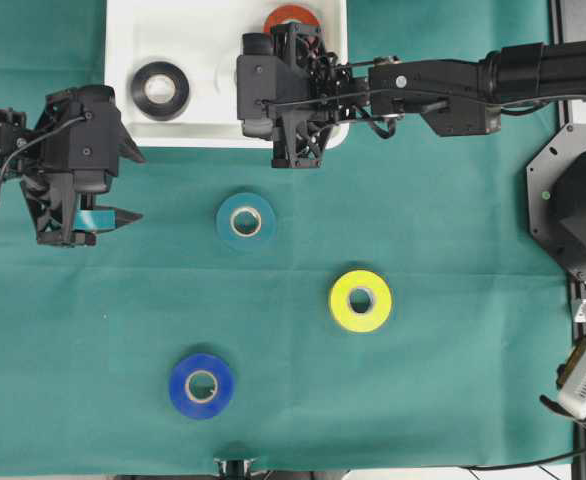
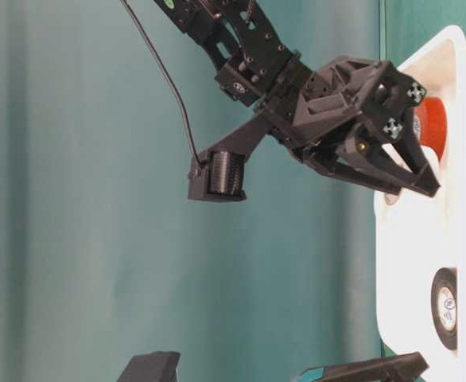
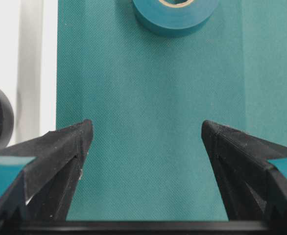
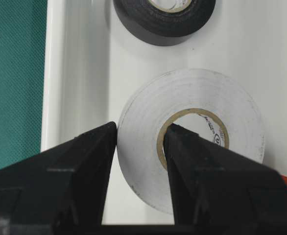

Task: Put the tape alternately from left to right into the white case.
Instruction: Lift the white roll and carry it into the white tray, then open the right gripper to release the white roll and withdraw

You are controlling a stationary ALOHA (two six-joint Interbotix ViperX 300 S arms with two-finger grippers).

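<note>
Right gripper (image 4: 139, 147) pinching matte white tape roll (image 4: 202, 117) over shallow white plastic case (image 4: 75, 73), black roll (image 4: 164, 19) just beyond; left gripper (image 3: 143, 142) spread, teal roll (image 3: 175, 14) ahead.

left hand (image 1: 123, 185) hangs with jaws spread wide; right hand (image 4: 139, 147) reaches across, jaws pinched narrow.

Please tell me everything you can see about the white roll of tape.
The white roll of tape is a flat ring of matte, slightly scuffed white tape around a pale core with small print. It is over the floor of the white case, near the black roll. The right gripper is shut on its wall, one finger outside, one in the core hole.
</note>
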